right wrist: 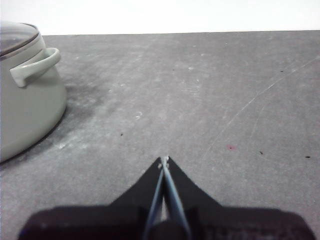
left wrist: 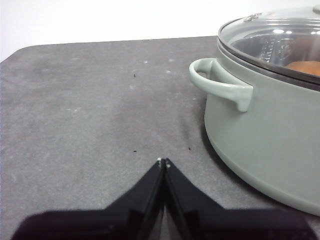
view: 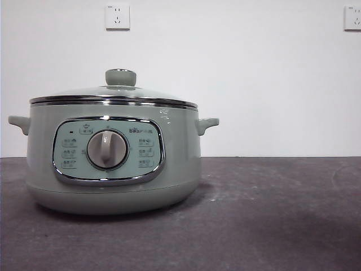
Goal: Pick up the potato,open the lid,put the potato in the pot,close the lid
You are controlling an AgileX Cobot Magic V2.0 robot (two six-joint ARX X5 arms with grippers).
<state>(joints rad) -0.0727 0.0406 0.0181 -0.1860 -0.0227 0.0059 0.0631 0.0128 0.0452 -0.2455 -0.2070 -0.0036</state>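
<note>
I see potato [left wrist: 304, 67] inside pot [view: 113, 164], lid [view: 113, 95] seated. Glass lid fragile, slick; knob [view: 120, 77] best hold. Left gripper [left wrist: 162, 162], right gripper [right wrist: 163, 160] beside pot, jaws closed, empty.

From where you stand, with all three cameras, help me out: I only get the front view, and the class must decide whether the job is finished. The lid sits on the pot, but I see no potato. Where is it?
Observer: Inside the pot. Through the glass lid the left wrist view shows an orange-brown potato.
Operator: And the arms? None show in my view.
Observer: The left gripper is shut and holds nothing, over the dark mat beside one pot handle.
Operator: The other one?
Observer: The right gripper is also shut and holds nothing, on the pot's other side, apart from it.
</note>
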